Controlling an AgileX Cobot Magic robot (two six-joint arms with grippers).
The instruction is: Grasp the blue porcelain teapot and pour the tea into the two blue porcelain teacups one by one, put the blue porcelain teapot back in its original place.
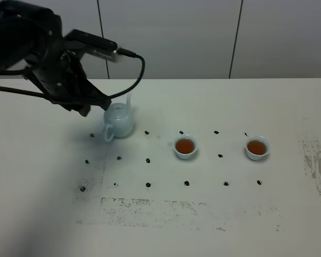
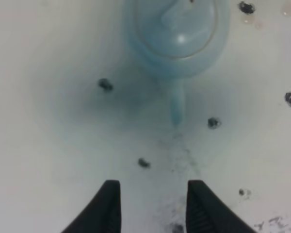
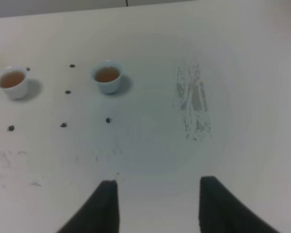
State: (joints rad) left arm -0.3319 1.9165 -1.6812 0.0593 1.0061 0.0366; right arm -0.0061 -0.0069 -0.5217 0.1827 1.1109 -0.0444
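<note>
Evidently both teacups are filled; the teapot is set down on the desk, left claw released, empty.

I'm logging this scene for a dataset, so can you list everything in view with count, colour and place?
blue porcelain teapot: one, pale blue-white, upright on the table's left part, below the left arm.
teacups: two, pale blue-white, holding amber tea; one mid-table, one further right.
table: one, off-white, with black dots and scuffed patches.
left gripper: black, open, empty, above the table near the teapot.
right gripper: black, open, empty, seen only in its wrist view.
</note>
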